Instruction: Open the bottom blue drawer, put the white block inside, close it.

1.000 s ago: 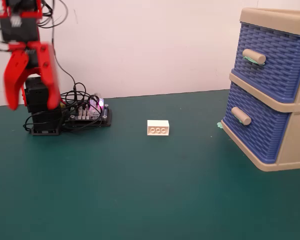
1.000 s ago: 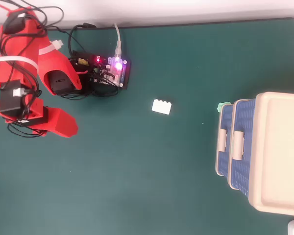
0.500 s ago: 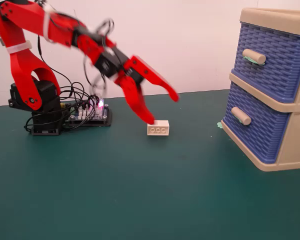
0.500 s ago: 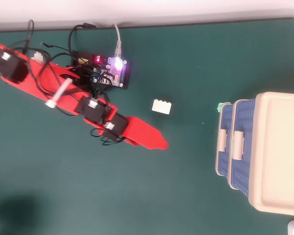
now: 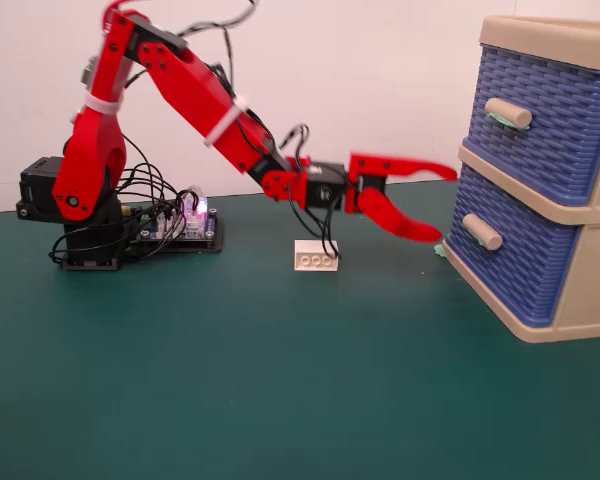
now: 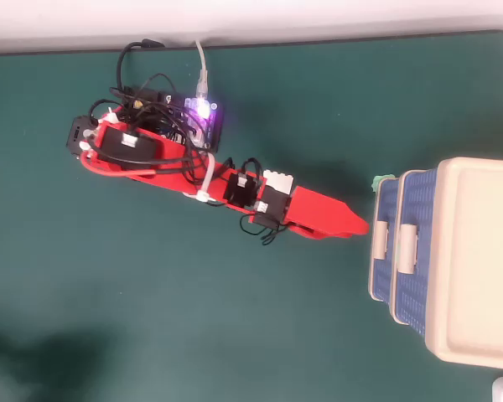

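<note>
Green mat (image 5: 280,400) beneath white wall (image 5: 380,90); gripper (image 5: 442,205) gapes wide, empty, above white block (image 5: 316,256)

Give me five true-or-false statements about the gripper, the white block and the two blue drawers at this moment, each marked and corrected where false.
1. The gripper is open. True: in the fixed view its two red jaws spread apart, one above the other.
2. The white block is held in the gripper. False: it lies on the green mat, under the arm's wrist.
3. The bottom blue drawer is pulled fully out. False: it sits in the cabinet, front about level with the upper drawer.
4. The gripper points toward the cabinet. True: in the overhead view its tip lies just short of the drawer fronts.
5. The block lies inside the bottom blue drawer. False: it is out on the mat.
</note>
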Motion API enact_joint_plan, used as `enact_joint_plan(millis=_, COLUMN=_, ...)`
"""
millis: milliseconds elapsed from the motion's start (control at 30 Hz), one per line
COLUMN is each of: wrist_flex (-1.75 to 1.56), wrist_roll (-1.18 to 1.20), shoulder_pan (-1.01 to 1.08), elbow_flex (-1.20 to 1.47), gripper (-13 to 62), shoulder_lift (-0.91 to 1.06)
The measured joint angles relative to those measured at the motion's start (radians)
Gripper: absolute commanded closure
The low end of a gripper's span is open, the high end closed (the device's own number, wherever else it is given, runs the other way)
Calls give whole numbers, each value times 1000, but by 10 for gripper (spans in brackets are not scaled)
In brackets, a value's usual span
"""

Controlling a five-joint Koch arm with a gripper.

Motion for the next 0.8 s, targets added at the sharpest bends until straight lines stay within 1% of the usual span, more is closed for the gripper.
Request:
enact_joint_plan(millis=33, wrist_flex=0, wrist_roll=0, shoulder_pan=0, elbow_flex=-49, gripper=186, shoulder_lift=-41)
enact_joint_plan(millis=167, wrist_flex=0, wrist_roll=0, shoulder_pan=0, elbow_flex=-101, gripper=194, shoulder_lift=-121)
enact_joint_plan(millis=367, wrist_flex=0, wrist_roll=0, shoulder_pan=0, elbow_flex=-146, gripper=288, shoulder_lift=-153)
enact_joint_plan(millis=533, wrist_flex=0, wrist_roll=0, shoulder_pan=0, elbow_flex=-219, gripper=326, shoulder_lift=-224)
enact_joint_plan(millis=600, wrist_flex=0, wrist_roll=0, shoulder_pan=0, elbow_flex=-265, gripper=359, shoulder_lift=-253)
enact_joint_plan(millis=733, wrist_flex=48, wrist_roll=0, shoulder_pan=-2, elbow_flex=-304, gripper=489, shoulder_lift=-256)
enact_joint_plan(millis=800, wrist_flex=98, wrist_roll=8, shoulder_pan=0, elbow_flex=-316, gripper=532, shoulder_lift=-255)
